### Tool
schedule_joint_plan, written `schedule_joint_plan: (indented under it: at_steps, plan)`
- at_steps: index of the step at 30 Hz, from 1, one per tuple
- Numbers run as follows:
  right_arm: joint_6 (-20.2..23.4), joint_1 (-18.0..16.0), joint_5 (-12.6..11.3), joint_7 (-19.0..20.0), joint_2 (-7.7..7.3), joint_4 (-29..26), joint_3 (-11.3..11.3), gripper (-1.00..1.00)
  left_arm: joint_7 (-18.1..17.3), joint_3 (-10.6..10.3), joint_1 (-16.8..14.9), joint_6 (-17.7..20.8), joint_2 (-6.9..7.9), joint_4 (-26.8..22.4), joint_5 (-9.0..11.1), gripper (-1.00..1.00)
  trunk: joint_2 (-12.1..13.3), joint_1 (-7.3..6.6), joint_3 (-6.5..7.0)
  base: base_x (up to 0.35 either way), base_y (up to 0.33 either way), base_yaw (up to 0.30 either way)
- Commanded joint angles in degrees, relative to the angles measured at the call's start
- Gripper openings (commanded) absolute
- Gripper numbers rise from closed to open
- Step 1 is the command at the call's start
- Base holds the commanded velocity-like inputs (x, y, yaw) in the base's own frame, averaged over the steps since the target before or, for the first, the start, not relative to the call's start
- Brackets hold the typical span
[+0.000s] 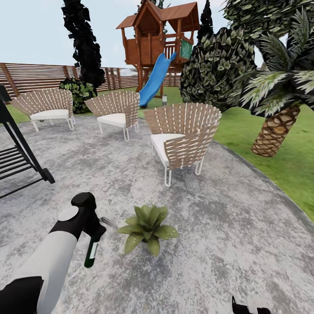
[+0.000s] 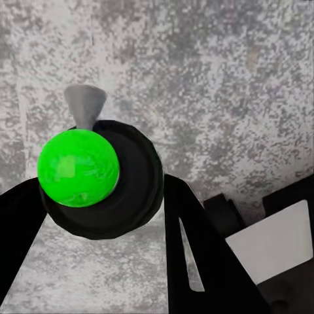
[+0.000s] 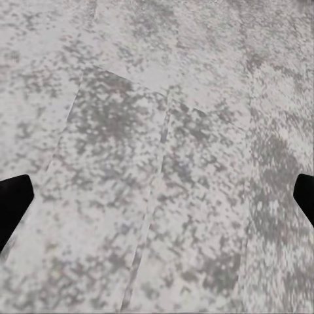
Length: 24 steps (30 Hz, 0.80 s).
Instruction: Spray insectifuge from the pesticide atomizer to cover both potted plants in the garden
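A potted plant (image 1: pixel 147 226), a low rosette of green leaves, stands on the grey stone patio (image 1: pixel 226 226) of the garden. Just to its left my left gripper (image 1: pixel 93 233) is shut on the pesticide atomizer (image 1: pixel 92 252), a dark green bottle with a white label hanging below the fingers. Its pale grey nozzle (image 1: pixel 107 223) points toward the plant. In the left wrist view the atomizer (image 2: pixel 82 169) sits between the black fingers (image 2: pixel 196 242), with the grey nozzle (image 2: pixel 85 104) beyond it. My right gripper (image 3: pixel 157 203) is open over bare stone; its tips (image 1: pixel 250 308) show at the head view's lower edge.
Three wicker chairs (image 1: pixel 183 135) (image 1: pixel 115 109) (image 1: pixel 48 104) stand behind the plant. A black metal rack (image 1: pixel 17 152) is at the left. Lawn, a palm trunk (image 1: pixel 274 131) and bushes lie to the right; a wooden playhouse with a blue slide (image 1: pixel 155 83) and a slatted fence are behind.
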Motion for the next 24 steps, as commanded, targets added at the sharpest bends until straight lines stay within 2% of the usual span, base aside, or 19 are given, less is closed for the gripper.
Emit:
schedule_joint_plan:
  at_steps: [1, 4, 9, 19, 24]
  plan:
    - [-0.2, -0.1, 0.6, -0.4, -0.01, 0.1, -0.3, 1.00, -0.6, 0.1, 0.0, 0.6, -0.01, 0.0, -0.5, -1.00, 0.0, 0.02, -0.05, 0.241, 0.240, -0.001]
    - [-0.2, -0.1, 0.6, -0.4, -0.01, 0.1, -0.3, 1.00, -0.7, 0.0, 0.0, 0.3, -0.05, 0.0, -0.5, -1.00, 0.0, 0.02, -0.05, 0.169, 0.239, -0.001]
    - [-0.2, -0.1, 0.6, -0.4, -0.01, 0.1, -0.3, 1.00, -0.8, -0.1, 0.1, -4.3, -0.65, 0.2, -0.5, -1.00, 0.0, 0.02, -0.05, 0.084, 0.124, -0.039]
    - [-0.2, -0.1, 0.6, -0.4, -0.01, 0.1, -0.3, 1.00, -0.8, 0.0, 0.1, -4.9, -0.62, 1.2, -0.5, -1.00, 0.0, 0.02, -0.05, -0.003, 0.005, -0.247]
    - [-0.1, -0.1, 0.5, -0.3, -0.01, 0.1, -0.3, 1.00, -0.8, 0.0, 0.1, -4.8, -0.57, 1.3, -0.4, -1.00, 0.0, 0.02, -0.07, -0.239, 0.094, -0.261]
